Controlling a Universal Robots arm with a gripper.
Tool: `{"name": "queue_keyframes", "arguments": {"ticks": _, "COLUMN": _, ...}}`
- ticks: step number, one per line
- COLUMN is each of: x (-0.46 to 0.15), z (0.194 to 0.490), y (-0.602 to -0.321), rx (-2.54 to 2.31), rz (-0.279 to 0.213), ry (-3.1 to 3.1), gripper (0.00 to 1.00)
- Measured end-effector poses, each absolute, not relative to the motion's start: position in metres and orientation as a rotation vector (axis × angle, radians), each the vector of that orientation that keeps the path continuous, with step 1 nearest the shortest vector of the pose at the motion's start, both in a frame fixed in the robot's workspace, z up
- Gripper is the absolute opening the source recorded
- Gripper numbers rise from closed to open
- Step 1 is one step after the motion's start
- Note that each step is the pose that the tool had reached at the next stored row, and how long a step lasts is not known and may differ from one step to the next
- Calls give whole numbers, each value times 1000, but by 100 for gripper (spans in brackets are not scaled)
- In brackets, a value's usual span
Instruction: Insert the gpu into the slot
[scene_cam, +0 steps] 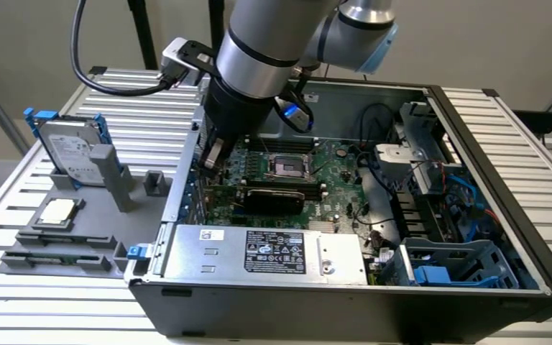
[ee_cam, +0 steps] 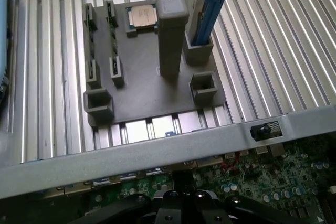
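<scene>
Open computer case point(scene_cam: 468, 287) on a ribbed aluminium tabletop point(scene_cam: 26, 302). The gpu point(scene_cam: 274, 197), a flat black card, lies across the green motherboard point(scene_cam: 338, 169) at its middle, between the silver CPU socket point(scene_cam: 289, 166) and the power supply box point(scene_cam: 267, 251) along the case's near wall. The gripper point(scene_cam: 215, 152), jaws pressed together and holding nothing visible, hangs inside the case's wall at the exterior view's left. A grey fixture plate point(ee_cam: 142, 93) carrying a loose processor point(ee_cam: 144, 16) sits on the tabletop beside the case.

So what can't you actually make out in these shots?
- Exterior view: the slot, covered by the gpu lying across the motherboard.
- Exterior view: the power supply label text, too small.
</scene>
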State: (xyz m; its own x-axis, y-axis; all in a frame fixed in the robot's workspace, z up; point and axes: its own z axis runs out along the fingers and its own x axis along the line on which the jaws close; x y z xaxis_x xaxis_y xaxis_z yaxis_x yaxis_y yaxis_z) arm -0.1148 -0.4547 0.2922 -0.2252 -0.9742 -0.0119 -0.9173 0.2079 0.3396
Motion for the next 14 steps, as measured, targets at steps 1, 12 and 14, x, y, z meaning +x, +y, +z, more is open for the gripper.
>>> {"name": "queue_keyframes", "arguments": {"ticks": 1, "x": -115, "z": 292, "y": -455, "rx": 1810, "rz": -409, "ry": -2274, "gripper": 11}}
{"name": "queue_keyframes", "arguments": {"ticks": 12, "x": -117, "z": 291, "y": -455, "rx": 1790, "rz": -400, "ry": -2282, "gripper": 11}}
{"name": "queue_keyframes", "arguments": {"ticks": 14, "x": -117, "z": 289, "y": -455, "rx": 1785, "rz": -392, "ry": -2281, "gripper": 11}}
